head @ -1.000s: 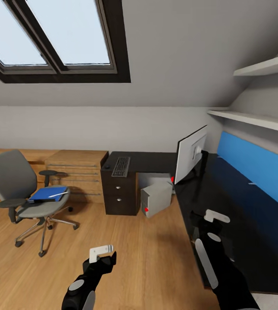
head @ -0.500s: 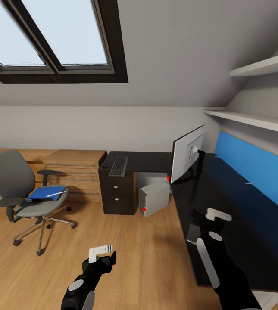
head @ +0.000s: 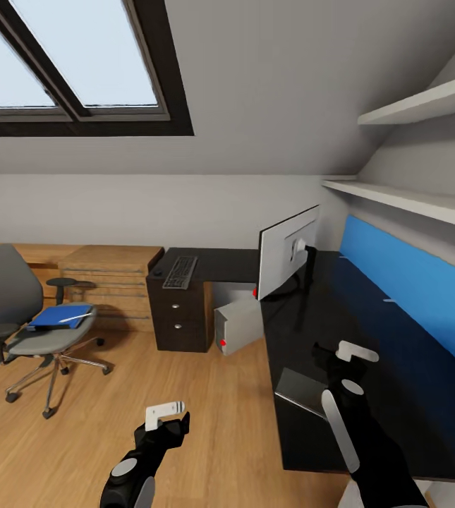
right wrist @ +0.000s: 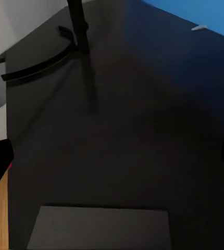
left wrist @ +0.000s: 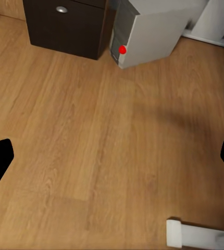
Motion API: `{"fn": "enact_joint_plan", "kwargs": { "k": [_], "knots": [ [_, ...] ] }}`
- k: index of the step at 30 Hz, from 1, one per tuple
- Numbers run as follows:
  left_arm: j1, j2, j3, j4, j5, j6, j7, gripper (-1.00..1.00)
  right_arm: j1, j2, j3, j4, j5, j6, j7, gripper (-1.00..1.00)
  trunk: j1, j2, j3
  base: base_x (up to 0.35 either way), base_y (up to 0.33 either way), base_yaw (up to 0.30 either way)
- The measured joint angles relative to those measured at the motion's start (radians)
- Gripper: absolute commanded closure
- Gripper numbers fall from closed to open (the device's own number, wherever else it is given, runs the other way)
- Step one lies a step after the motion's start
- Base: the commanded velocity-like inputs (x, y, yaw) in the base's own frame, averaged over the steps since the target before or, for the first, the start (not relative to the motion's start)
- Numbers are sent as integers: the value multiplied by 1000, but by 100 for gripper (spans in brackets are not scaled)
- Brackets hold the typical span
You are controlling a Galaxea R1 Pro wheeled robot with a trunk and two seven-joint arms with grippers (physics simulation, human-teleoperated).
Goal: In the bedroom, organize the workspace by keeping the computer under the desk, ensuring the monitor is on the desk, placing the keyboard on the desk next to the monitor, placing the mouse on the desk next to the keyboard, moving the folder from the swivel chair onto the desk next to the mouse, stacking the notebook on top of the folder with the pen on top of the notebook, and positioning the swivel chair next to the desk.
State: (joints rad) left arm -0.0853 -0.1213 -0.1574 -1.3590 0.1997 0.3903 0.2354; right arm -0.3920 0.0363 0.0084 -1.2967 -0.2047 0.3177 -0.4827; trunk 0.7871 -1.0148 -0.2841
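The swivel chair point(head: 15, 310) stands on the floor at the left, apart from the desk point(head: 368, 331). On its seat lies the blue folder point(head: 59, 315) with the white pen point(head: 72, 318) across it. The monitor point(head: 287, 252) stands on the black desk top at the corner. Farther along lie the keyboard point(head: 180, 271) and a small dark mouse point(head: 158, 271). The computer point(head: 238, 326) point(left wrist: 148, 31) sits under the desk. A flat grey notebook-like sheet point(head: 301, 391) point(right wrist: 99, 226) lies near the desk's front edge. My left gripper point(head: 167, 418) point(left wrist: 112, 161) hangs open over the floor. My right gripper point(head: 343, 356) point(right wrist: 112, 156) is open above the desk.
A low light-wood chest of drawers point(head: 111, 279) stands against the far wall between chair and desk. The dark drawer unit point(head: 178, 317) closes the desk's left end. A blue panel point(head: 410, 282) and two wall shelves point(head: 410, 201) run along the right. A sloped ceiling with a skylight point(head: 79, 63) is overhead.
The whole picture has slid left, so the camera has turned or moved right. More of the grey sheet on the desk has come into view. Both arms keep their pose.
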Motion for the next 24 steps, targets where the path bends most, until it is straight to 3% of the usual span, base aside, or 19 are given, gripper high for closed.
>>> {"fn": "enact_joint_plan", "kwargs": {
  "k": [7, 18, 22, 24],
  "knots": [
    [0, 0, 0, 0, 1, 0, 0, -100, 0, 0, 1, 1, 19, -5, 3, -100, 0, 0, 0, 0, -267, 0],
    [0, 0, 0, 0, 1, 2, 0, -100, -1, -2, 1, 89, 70, -8, 9, -100, 0, 0, 0, 0, -54, 0],
    [0, 0, 0, 0, 1, 2, 0, -100, -29, -21, 1, 156, 82, -17, 31, -100, 0, 0, 0, 0, -5, 0],
    [0, 0, 0, 0, 1, 1, 0, -100, -82, -43, -1, 213, 87, -22, 73, -100, 0, 0, 0, 0, -2, 0]
  ]
}}
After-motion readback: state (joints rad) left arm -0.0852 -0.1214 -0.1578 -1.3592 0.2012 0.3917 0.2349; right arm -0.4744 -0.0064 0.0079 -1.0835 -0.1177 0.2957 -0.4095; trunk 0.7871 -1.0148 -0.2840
